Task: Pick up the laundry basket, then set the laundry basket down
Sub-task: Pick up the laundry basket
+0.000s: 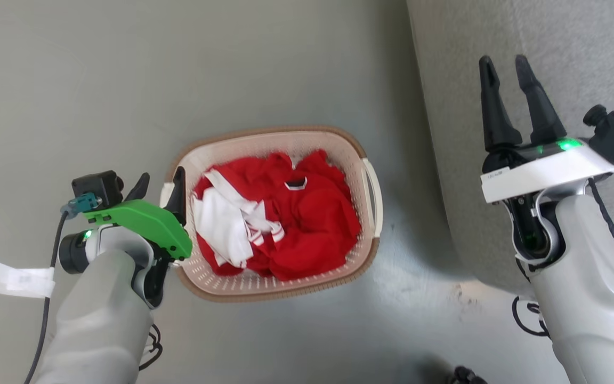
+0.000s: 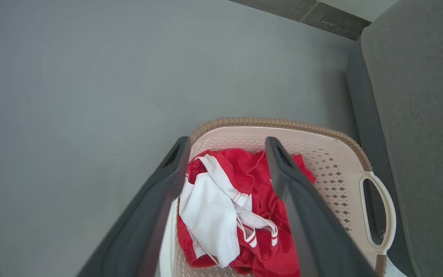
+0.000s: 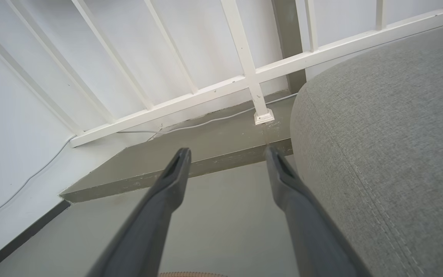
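Observation:
The laundry basket (image 1: 280, 129) stands on the grey floor, cream and perforated with a brown woven rim, holding red and white clothes (image 1: 307, 224). My left gripper (image 1: 160, 185) is open at its left side. In the left wrist view the left gripper (image 2: 227, 148) straddles the near edge of the basket (image 2: 283, 124): one finger is outside, the other over the clothes (image 2: 244, 165). The far loop handle (image 2: 388, 204) is free. My right gripper (image 1: 507, 66) is open and raised over the sofa, away from the basket. The right wrist view shows the right gripper (image 3: 227, 154) with nothing between its fingers and a sliver of the basket's rim (image 3: 190, 274) at the bottom.
A grey fabric sofa (image 1: 552, 42) stands close to the basket's right side. Beyond it are a raised floor step (image 3: 206, 154) and a white railing (image 3: 244, 57) against the wall. Open grey floor (image 1: 99, 80) lies left of and beyond the basket. Cables (image 1: 525, 314) hang by my right arm.

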Motion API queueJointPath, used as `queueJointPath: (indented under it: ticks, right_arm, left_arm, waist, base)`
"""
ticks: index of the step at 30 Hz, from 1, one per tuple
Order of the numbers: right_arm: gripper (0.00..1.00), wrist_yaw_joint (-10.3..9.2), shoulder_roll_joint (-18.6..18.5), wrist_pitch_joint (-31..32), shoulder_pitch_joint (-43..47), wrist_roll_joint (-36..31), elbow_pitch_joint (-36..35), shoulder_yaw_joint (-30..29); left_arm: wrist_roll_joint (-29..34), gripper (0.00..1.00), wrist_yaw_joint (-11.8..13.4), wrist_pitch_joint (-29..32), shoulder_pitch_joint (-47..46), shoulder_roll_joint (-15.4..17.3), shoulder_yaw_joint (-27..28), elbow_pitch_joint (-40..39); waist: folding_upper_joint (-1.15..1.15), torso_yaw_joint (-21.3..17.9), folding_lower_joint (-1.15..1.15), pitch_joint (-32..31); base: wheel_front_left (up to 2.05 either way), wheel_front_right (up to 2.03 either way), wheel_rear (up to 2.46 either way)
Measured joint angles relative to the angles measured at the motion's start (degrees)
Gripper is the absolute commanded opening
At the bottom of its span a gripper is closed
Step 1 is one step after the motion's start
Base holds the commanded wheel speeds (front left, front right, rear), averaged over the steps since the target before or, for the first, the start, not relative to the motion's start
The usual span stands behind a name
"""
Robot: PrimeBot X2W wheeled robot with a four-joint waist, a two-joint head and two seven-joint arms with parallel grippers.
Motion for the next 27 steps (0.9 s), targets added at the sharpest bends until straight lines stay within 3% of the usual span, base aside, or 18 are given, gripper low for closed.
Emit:
queueJointPath:
  ticks: [10,16,27]
  right_arm:
    - [1.0,0.0,-1.82,0.0,2.94,-1.53,1.54,-0.8]
    - [1.0,0.0,-2.02,0.0,5.47,-2.76,2.38,-0.77]
    - [1.0,0.0,-1.74,0.0,9.95,-4.7,2.82,-1.11]
  left_arm:
    - [0.69,1.0,0.0,-0.44,3.06,0.51,-0.74,-4.94]
    - [3.61,1.0,0.0,-0.43,5.04,2.46,3.44,-11.65]
    - [7.54,1.0,0.01,-0.43,12.82,2.81,8.06,-19.98]
  waist:
    - [0.0,1.85,0.0,-7.46]
    - [0.0,3.1,0.0,-12.07]
    - [0.0,5.01,0.0,-19.98]
  base:
    - [0.0,0.0,0.0]
    - [0.0,0.0,0.0]
    - [0.0,0.0,0.0]
